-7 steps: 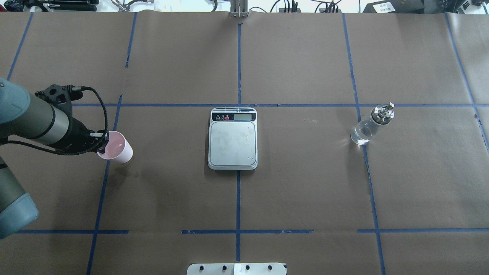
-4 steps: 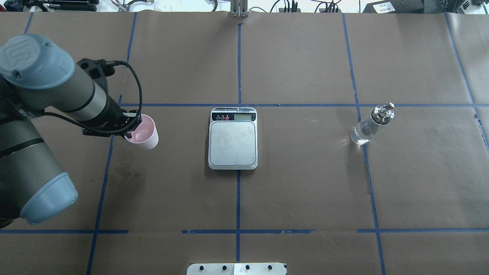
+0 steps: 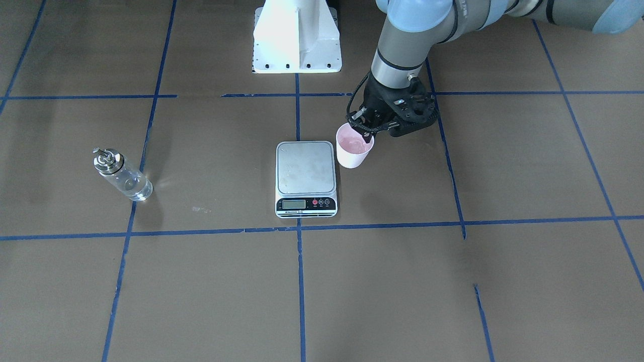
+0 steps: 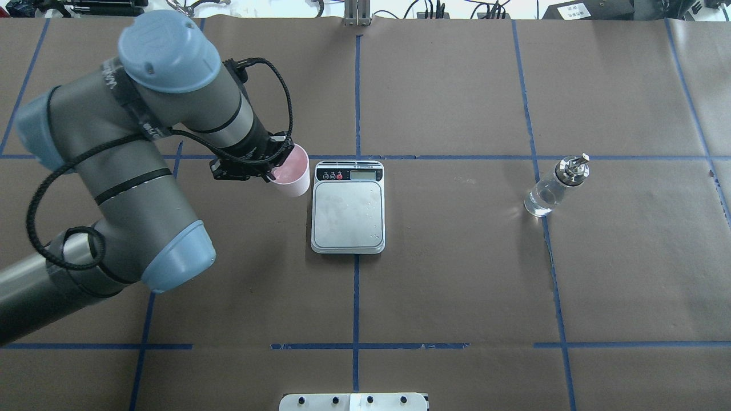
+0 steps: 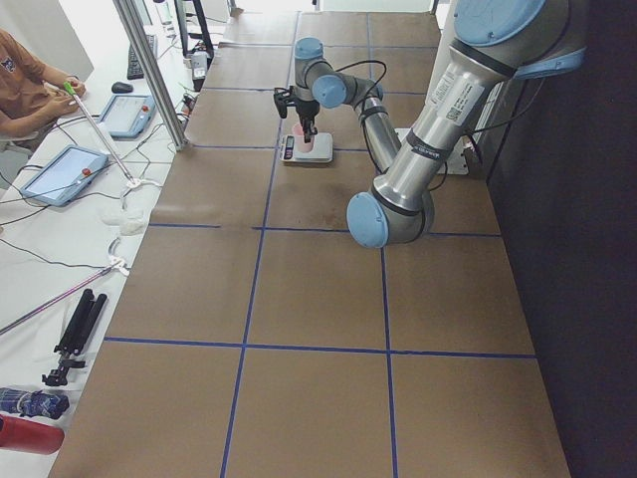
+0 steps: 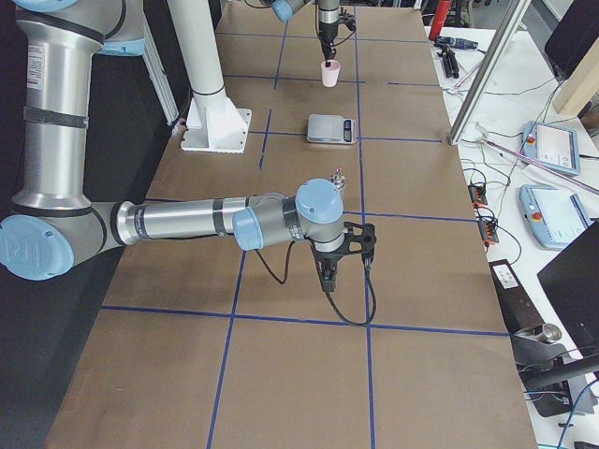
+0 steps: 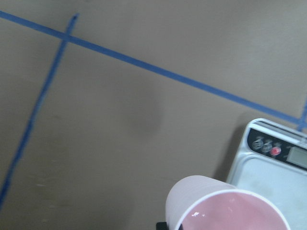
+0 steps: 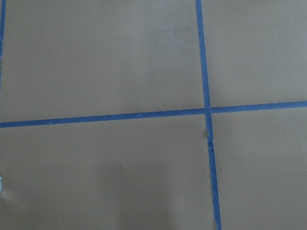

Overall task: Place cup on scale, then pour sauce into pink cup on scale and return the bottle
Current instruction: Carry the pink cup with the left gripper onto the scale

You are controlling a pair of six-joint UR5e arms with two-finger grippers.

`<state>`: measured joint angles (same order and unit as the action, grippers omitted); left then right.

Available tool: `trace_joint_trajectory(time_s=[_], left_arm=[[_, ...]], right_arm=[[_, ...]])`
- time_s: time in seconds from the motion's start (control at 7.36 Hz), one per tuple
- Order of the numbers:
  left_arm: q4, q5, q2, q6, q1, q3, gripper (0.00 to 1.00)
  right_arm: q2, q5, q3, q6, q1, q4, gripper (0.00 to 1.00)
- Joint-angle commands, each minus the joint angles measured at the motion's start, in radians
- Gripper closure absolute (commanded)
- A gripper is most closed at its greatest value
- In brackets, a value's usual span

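— Between the left fingers, what is held?
— Cup rim, pinched. The cup hangs upright below them, raised off the worktop, just beside the scale.
— Right fingers?
— Spread or pressed together: cannot tell. Bottle stands well apart from the left fingers, beyond the scale.
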<state>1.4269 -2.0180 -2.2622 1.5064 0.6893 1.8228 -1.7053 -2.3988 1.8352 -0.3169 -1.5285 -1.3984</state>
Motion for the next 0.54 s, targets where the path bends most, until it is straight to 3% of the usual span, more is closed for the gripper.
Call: trace_joint_trajectory(time_s=[0.0, 0.41], left_arm=[[0.047, 0.007, -0.071, 0.066, -0.046, -0.107, 1.00], [0.084, 0.062, -0.127, 0.141, -0.122, -0.192, 1.00]], right_arm=[[0.001, -0.002, 0.001, -0.002, 0.008, -0.004, 0.00], [-0.004, 0.000, 0.001, -0.002, 0.008, -0.004, 0.00]])
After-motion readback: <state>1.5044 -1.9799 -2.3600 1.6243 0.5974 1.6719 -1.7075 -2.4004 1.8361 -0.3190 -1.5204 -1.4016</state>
